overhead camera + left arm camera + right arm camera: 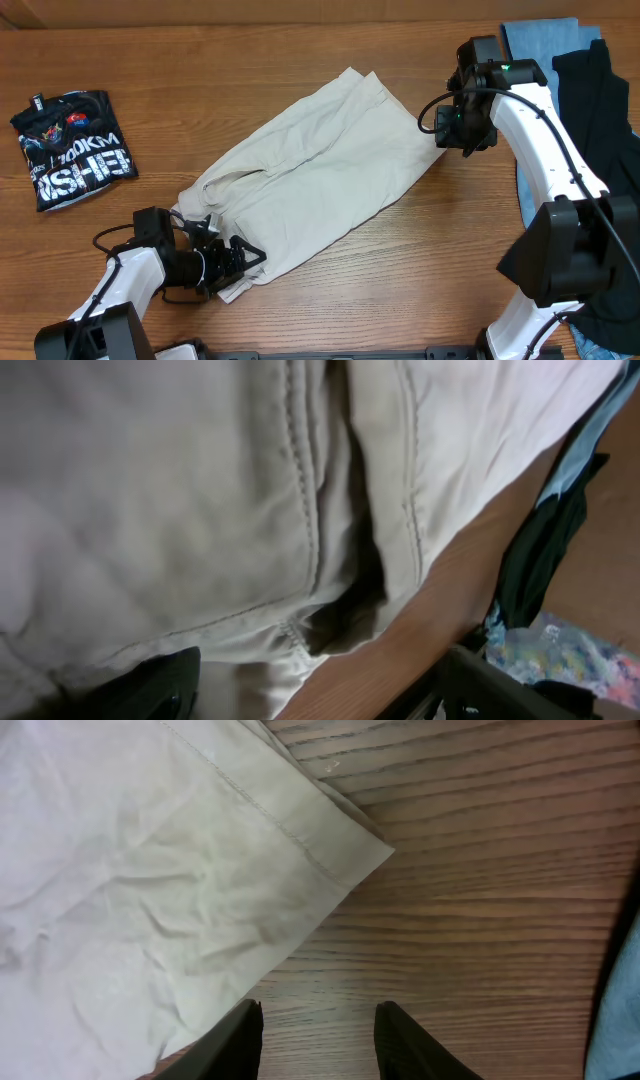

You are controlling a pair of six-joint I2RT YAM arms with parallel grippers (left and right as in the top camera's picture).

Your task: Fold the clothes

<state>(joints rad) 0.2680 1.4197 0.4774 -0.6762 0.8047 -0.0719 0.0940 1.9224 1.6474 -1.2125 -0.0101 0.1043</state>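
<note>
Table [400,280] woodgrain; beige shorts [320,170] spread; left jaws seemingly released, right jaws apart.

Soft, even light fell from above in the overhead view. The wooden counter [330,300] was bright without hard glare, and the pale shorts [310,165] cast only a thin shadow along their lower edge. The black garment [605,110] at the right lost its detail in darkness.

The left wrist view was dimmer and partly out of focus. The seams were distinct, a deep shadow sat in one fold, and the left claw [315,685] showed as dark blurs.

The right wrist view was sharper, with crisp wood grain and hem stitching. The right claw [318,1020] was soft-edged and black, and the cloth at upper left washed towards white.
</note>
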